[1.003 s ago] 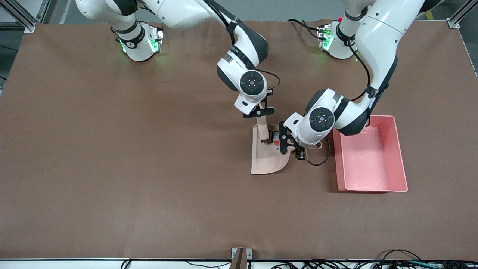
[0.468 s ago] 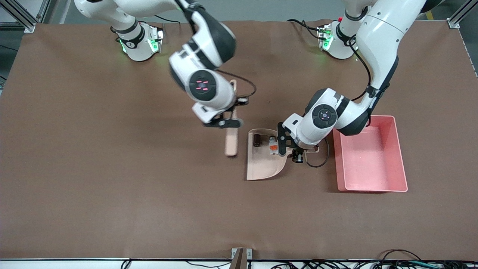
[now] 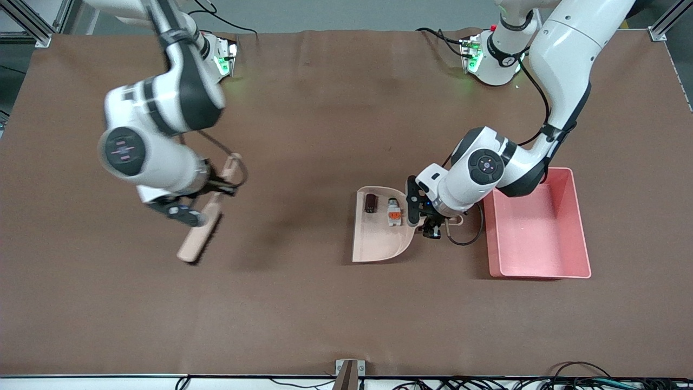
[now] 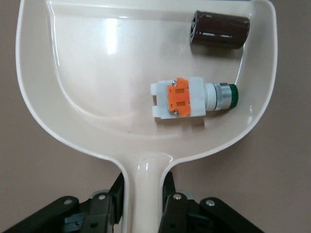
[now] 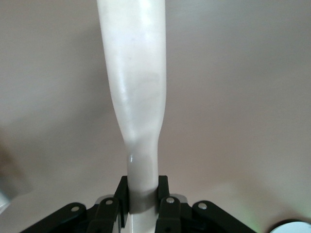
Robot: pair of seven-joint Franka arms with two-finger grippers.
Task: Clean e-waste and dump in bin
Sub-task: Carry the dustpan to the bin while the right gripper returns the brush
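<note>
The e-waste lies in the beige dustpan: a dark maroon-black block and a white-grey component with green and orange marks. My left gripper is shut on the dustpan's handle, beside the pink bin. My right gripper is shut on the handle of a beige brush. It holds the brush tilted above the bare table, toward the right arm's end.
The brown table mat spreads wide around the dustpan and bin. The bin holds nothing that I can see. A small bracket and cables lie along the table edge nearest the front camera.
My right arm has swung the brush out of the dustpan and away toward its own end of the table. The dustpan with both parts has shifted slightly; the left gripper still holds its handle.
</note>
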